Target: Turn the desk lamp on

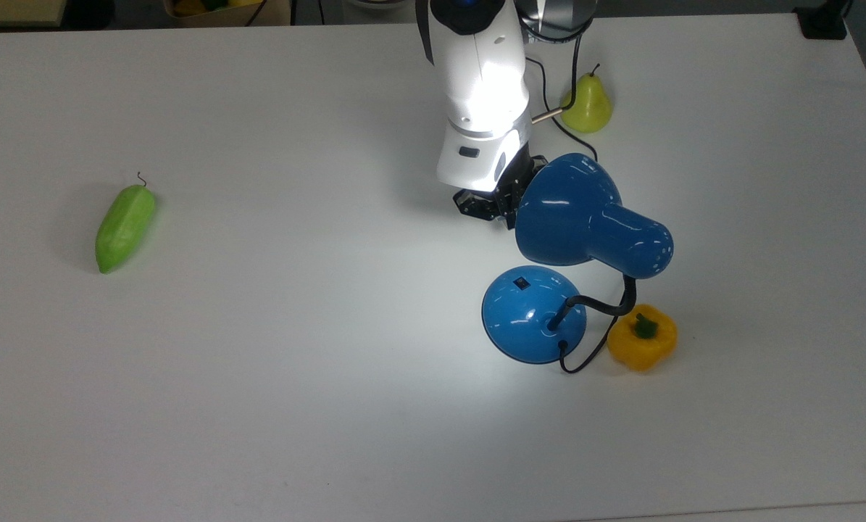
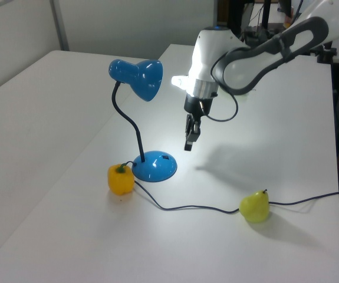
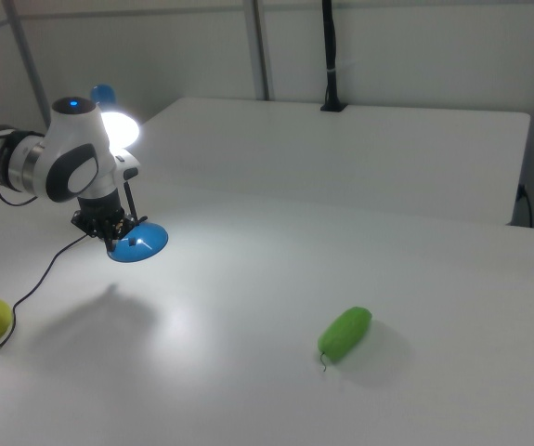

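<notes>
In the top view, the desk lamp (image 1: 548,290) stood right of the table's (image 1: 259,406) centre, its round blue base carrying a small black switch (image 1: 522,283) on the far-left slope of the dome, and its bell-shaped shade hanging over the far side of the base. A bright pool of light lay on the table around it, so the lamp looked lit. The gripper (image 1: 492,204) hovered just beyond the shade's left rim, apart from the base; whether its fingers were apart or together I cannot tell here. A yellow bell pepper (image 1: 642,337) sat just right of the base, a pear (image 1: 586,105) far behind, a green cucumber (image 1: 125,227) well off to the left. In the left view, the gripper (image 2: 190,134) hung above the table, near the base (image 2: 154,165) but clear of it, the fingers looking close together and holding nothing. The lamp's cord (image 2: 216,207) trailed past the pear (image 2: 254,206). In the right view, the gripper (image 3: 110,230) hovered just beside the base (image 3: 138,242), with the shade glowing behind the arm. Judging by its looks, the glossy metal base would be slippery and light enough to skid, and the neck would bend; the sensible contact is a downward fingertip press on the switch, not a grasp.
</notes>
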`<state>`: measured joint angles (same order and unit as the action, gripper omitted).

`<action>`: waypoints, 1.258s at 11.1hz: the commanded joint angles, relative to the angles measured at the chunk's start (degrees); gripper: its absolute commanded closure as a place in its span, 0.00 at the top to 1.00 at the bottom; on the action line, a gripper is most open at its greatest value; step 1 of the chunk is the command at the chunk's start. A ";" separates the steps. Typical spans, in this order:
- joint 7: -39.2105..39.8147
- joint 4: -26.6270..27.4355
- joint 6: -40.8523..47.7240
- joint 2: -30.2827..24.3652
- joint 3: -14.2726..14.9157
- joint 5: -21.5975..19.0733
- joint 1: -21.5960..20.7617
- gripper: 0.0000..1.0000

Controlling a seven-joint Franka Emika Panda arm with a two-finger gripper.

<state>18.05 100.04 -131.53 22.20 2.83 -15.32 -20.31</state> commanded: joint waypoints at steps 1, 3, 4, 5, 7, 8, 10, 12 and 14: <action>-6.59 1.91 13.97 -7.59 3.75 0.11 -0.44 0.08; -12.23 1.65 22.94 -13.56 6.39 3.78 -0.61 0.57; -13.99 0.78 27.34 -15.76 7.01 6.68 -0.53 0.89; -17.23 -1.32 31.73 -16.22 7.19 8.54 -0.35 1.00; -24.96 -6.24 39.82 -16.23 7.02 14.24 0.96 1.00; -25.78 -7.48 41.34 -16.31 7.10 15.40 1.14 1.00; -25.87 -7.93 43.81 -18.85 7.19 15.50 2.54 1.00; -27.27 -8.63 43.73 -20.70 7.28 14.71 5.70 1.00; -27.19 -9.08 43.12 -22.63 6.59 14.01 9.82 1.00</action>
<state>-7.75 91.34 -89.52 2.43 9.95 -0.59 -14.12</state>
